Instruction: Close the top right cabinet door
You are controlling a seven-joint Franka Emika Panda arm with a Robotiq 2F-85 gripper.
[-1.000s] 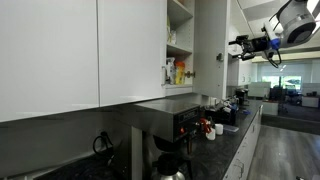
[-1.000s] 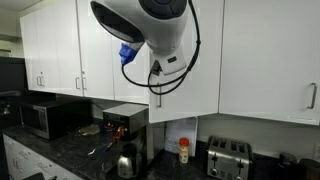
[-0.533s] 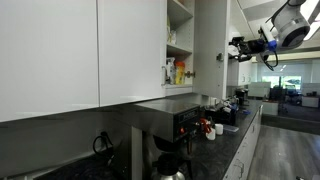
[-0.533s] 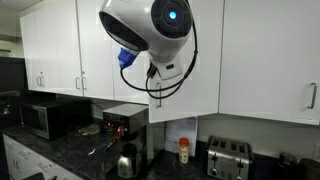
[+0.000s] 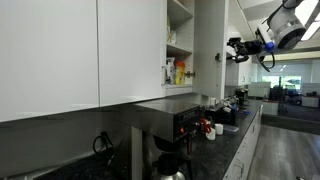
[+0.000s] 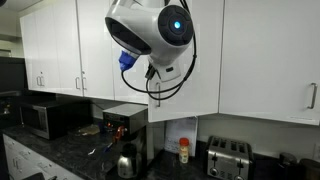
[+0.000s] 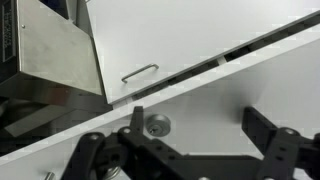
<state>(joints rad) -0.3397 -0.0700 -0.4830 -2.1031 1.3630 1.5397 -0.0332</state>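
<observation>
The top right cabinet door (image 5: pixel 209 50) is a tall, narrow white panel that stands open beside the exposed shelves. My gripper (image 5: pixel 234 47) hovers just past the door's free edge at about mid-height; whether it touches the door I cannot tell. In the wrist view my gripper (image 7: pixel 195 113) is open and empty, its two black fingers spread in front of a close white panel with a round lock (image 7: pixel 155 125). Above it is a white panel with a slim silver bar handle (image 7: pixel 140 72). In an exterior view my arm's wrist (image 6: pixel 152 33) hides the cabinet fronts behind it.
The open shelves (image 5: pixel 178 70) hold bottles. A steel coffee machine (image 5: pixel 170 120) and small items stand on the dark counter (image 5: pixel 225 140). Closed white upper cabinets (image 6: pixel 270 55) line the wall, with a toaster (image 6: pixel 228 157) and a microwave (image 6: pixel 45 118) below.
My gripper has shifted a little toward the open door's edge, and the arm's wrist has turned a little. The door has not visibly moved.
</observation>
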